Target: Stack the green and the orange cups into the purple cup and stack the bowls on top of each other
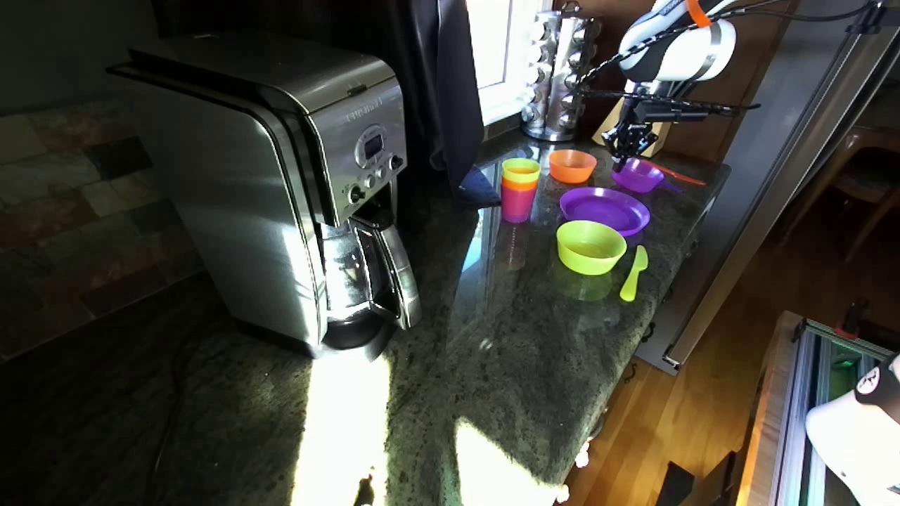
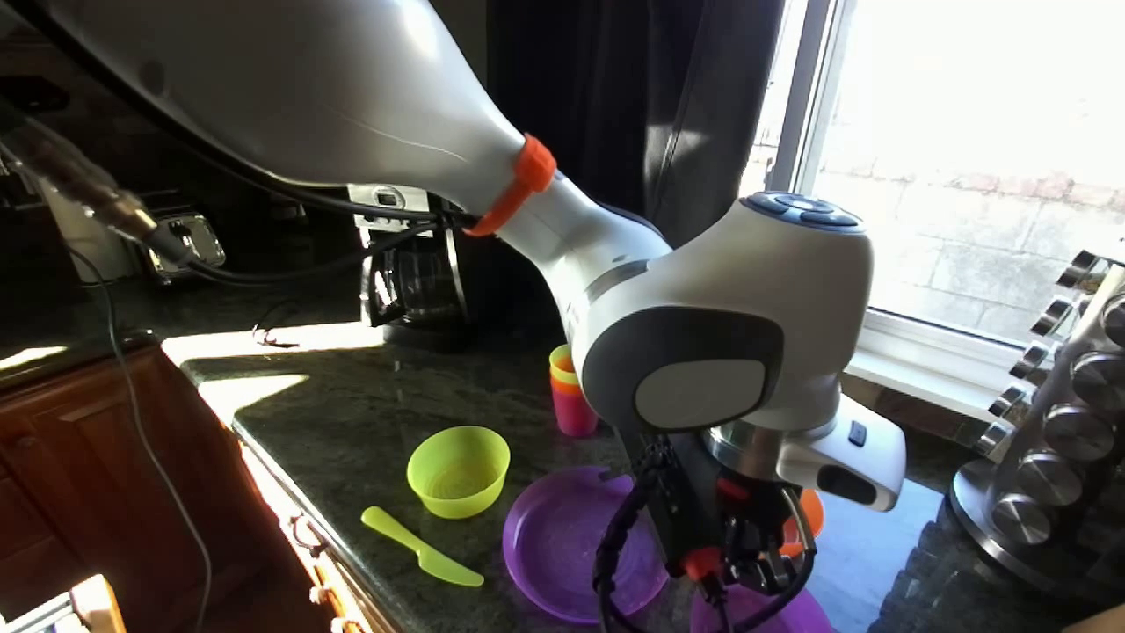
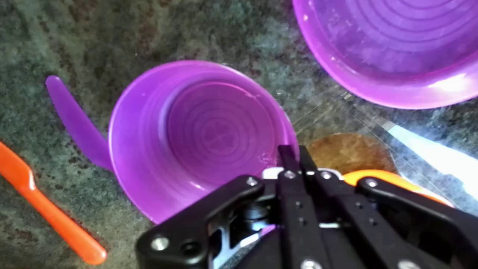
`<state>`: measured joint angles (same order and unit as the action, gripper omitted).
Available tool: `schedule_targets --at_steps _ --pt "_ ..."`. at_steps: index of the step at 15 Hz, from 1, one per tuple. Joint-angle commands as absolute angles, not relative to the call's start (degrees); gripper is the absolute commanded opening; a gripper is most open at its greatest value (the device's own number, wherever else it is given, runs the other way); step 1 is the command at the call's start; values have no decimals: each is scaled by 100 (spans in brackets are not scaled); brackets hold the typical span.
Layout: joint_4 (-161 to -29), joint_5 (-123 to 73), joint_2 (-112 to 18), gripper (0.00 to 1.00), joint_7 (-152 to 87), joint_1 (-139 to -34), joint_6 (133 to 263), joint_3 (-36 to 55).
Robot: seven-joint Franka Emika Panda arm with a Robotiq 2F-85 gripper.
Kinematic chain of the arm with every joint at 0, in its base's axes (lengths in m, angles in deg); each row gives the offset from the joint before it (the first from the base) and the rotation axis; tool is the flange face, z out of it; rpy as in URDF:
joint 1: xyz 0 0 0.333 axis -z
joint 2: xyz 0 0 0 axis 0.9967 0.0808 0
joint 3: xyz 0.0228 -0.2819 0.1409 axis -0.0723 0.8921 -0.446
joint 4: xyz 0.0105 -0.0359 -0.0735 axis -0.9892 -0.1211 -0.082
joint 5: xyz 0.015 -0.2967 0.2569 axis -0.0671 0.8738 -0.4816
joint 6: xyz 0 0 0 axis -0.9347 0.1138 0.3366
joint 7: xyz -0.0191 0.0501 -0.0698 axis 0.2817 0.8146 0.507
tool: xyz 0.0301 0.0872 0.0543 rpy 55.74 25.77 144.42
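Cups (image 1: 519,190) stand nested; green bowl (image 1: 590,249), orange bowl (image 1: 572,169) and purple bowl (image 3: 216,130) sit unstacked, the last one's rim pinched where I close my tool (image 3: 296,153).

In an exterior view, nested cups (image 1: 519,192) stand at nine o'clock from the plate (image 1: 605,209). Bowls (image 1: 590,249) sit at eleven, one and seven.

In an exterior view I look past the near, boxy silver-metal coffee maker (image 1: 267,183) to my far white jointed forearm (image 1: 683,56); in an exterior view, past that near forearm to the coffee maker. Both overlook the lime-green plastic bowl (image 1: 590,251). My wrist view looks closely down into the purple plastic bowl (image 3: 213,138).
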<state>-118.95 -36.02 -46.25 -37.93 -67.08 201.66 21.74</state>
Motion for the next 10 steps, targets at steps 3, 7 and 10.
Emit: schedule_targets --at_steps 3,7,10 --pt "-11852 -3112 -5082 1 -3864 -6751 19920 2176" --pt "-11695 -2946 -5248 1 -3936 -6880 19934 2048" --pt "-11511 -3070 -5166 1 -4107 -6970 19906 1865"
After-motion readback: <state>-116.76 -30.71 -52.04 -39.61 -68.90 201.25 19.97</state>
